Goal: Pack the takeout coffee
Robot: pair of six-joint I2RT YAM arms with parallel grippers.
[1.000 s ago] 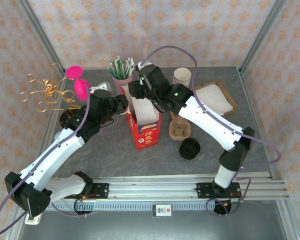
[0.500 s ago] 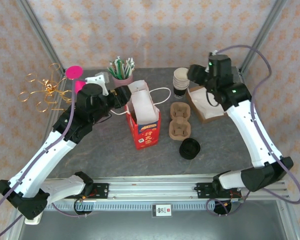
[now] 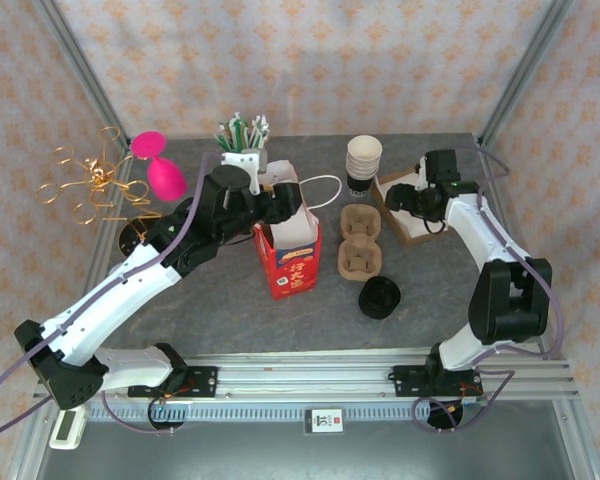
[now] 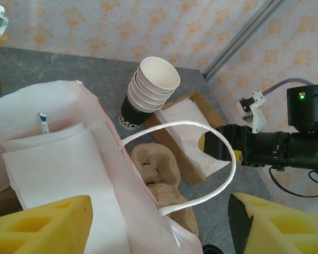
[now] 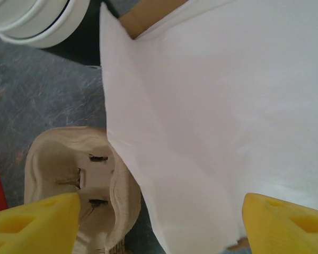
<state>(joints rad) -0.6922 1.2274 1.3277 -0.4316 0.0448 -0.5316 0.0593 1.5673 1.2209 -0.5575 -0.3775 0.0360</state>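
The red-and-white paper bag (image 3: 292, 256) stands open mid-table, with white napkins (image 4: 47, 164) inside it. My left gripper (image 3: 285, 197) hovers at the bag's mouth. It is open, its yellow fingertips (image 4: 42, 225) straddling the bag's right wall and white handle loop (image 4: 225, 174) without clamping them. The stack of paper cups (image 3: 364, 163) stands behind a brown pulp cup carrier (image 3: 360, 243). A black lid (image 3: 382, 297) lies nearer the front. My right gripper (image 5: 161, 222) is open just above the napkins (image 5: 217, 95) in the cardboard box (image 3: 425, 232).
A pink cup of straws and stirrers (image 3: 242, 140) stands behind the bag. A pink goblet-shaped thing (image 3: 160, 165) and a gold wire stand (image 3: 88, 185) sit at the back left. The metal frame posts rise at both back corners.
My right arm has swung away from the bag to the napkin box at the right, its jaws now closing. My left gripper has shifted right onto the bag's mouth and opened wider.
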